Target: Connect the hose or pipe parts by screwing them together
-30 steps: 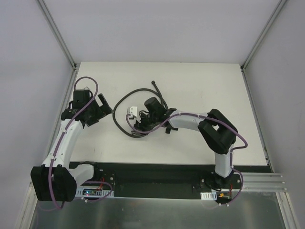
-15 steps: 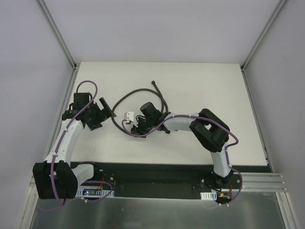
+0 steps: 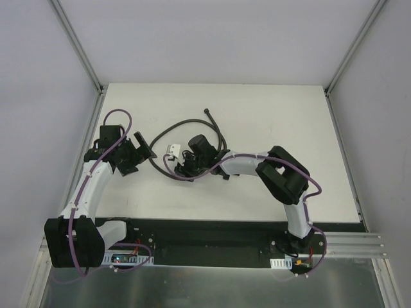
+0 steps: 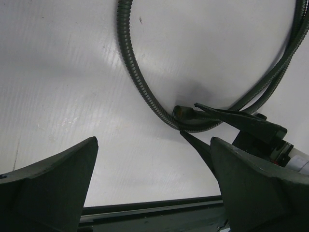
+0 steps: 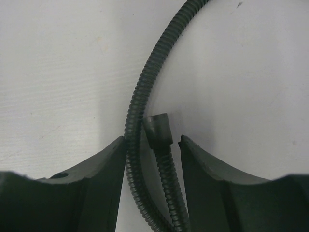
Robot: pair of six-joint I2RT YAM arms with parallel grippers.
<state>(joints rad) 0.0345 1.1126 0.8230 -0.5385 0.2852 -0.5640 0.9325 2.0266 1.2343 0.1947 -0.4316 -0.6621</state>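
A dark grey corrugated hose (image 3: 168,131) curls in loops at the table's middle, with one dark end fitting (image 3: 207,111) lying far back. In the right wrist view two runs of the hose (image 5: 145,82) pass between my right gripper's (image 5: 152,140) fingers. One run ends in a cylindrical fitting (image 5: 159,128). The left finger touches the outer run, and a narrow gap shows beside the fitting. My right gripper (image 3: 182,168) is low over the loop. My left gripper (image 3: 142,146) stands wide open to the left and holds nothing. Its view (image 4: 153,145) shows the hose (image 4: 133,72), the fitting (image 4: 182,112) and the right gripper's fingers (image 4: 241,121).
The white table (image 3: 289,122) is fenced by grey walls and metal posts at the back corners. A black base rail (image 3: 205,237) runs along the near edge. Purple cables loop along both arms.
My right arm has shifted slightly left. The left gripper has turned and drawn back slightly. In the last half second little has moved.
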